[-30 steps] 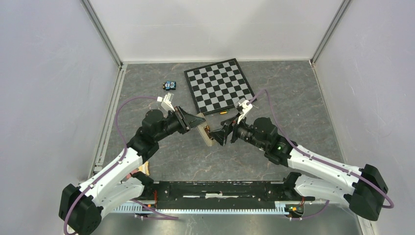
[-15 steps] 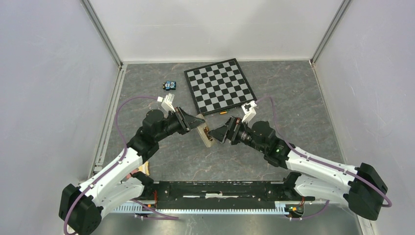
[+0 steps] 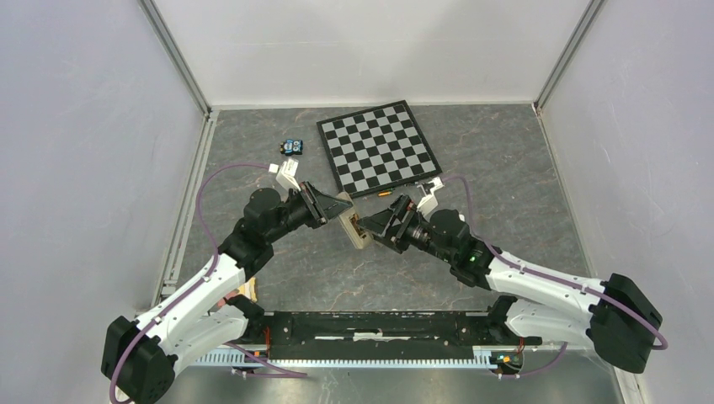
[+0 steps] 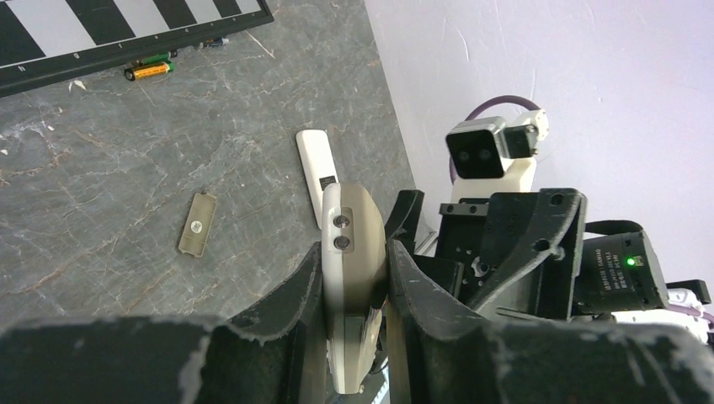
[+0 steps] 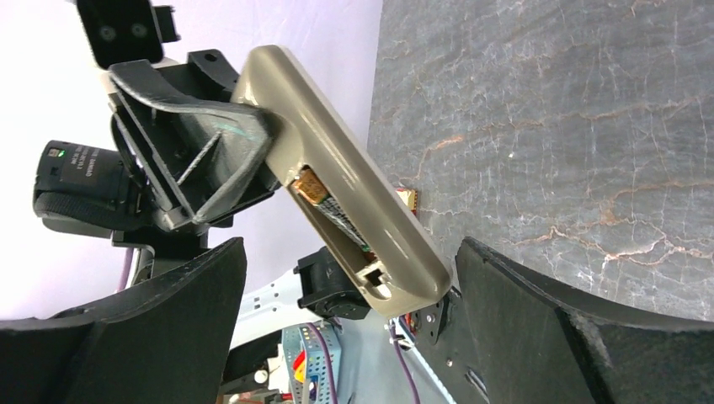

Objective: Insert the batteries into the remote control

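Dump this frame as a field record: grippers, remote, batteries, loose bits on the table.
left gripper: shut on the small white remote control with tan recessed back, held off the grey stone-look table
right gripper: open, jaws straddling the remote
compartment: uncovered, one dark orange-ended battery inside
loose battery: orange cylinder on the table beside the black-and-white chessboard
loose parts: plain white slab, small tan plate, both on the table

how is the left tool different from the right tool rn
The left tool is shut on the white tan-backed remote control, holding it off the table; the right tool is wide open, gripping nothing. The left tool pinches one end of the remote; the right tool only straddles the other end. Both are black and meet at the remote.
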Tool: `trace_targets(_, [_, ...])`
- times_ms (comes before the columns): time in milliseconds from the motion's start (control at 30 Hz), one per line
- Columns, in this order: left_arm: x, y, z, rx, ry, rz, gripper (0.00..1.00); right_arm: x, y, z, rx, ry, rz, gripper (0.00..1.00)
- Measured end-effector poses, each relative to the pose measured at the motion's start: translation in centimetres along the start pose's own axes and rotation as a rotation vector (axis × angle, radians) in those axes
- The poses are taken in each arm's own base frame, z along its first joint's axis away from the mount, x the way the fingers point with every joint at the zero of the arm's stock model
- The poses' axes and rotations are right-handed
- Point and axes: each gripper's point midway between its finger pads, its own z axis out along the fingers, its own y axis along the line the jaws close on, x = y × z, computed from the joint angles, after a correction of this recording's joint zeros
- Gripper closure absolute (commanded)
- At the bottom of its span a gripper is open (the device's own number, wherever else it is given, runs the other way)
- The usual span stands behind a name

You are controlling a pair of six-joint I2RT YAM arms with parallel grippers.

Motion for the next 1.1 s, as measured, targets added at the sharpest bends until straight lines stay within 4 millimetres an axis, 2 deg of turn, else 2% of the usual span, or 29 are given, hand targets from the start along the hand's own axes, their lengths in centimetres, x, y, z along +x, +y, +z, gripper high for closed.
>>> trace_targets(167, [-0.2, -0.3, 0.0, 0.014, -0.01, 0.005, 0.98, 0.2, -0.5, 0.3, 0.021, 0.006, 0.052, 0.02])
trace_targets(833, [-0.7, -2.3, 0.0, 0.108, -0.019, 0.042, 0.98, -0.8, 1.5, 1.1, -0.052, -0.027, 0.198, 0.02])
trace_targets(1100, [-0.8, -2.5, 0.0, 0.122, -0.02, 0.052, 0.98, -1.3, 1.5, 1.6, -0.062, -0.039, 0.234, 0.1])
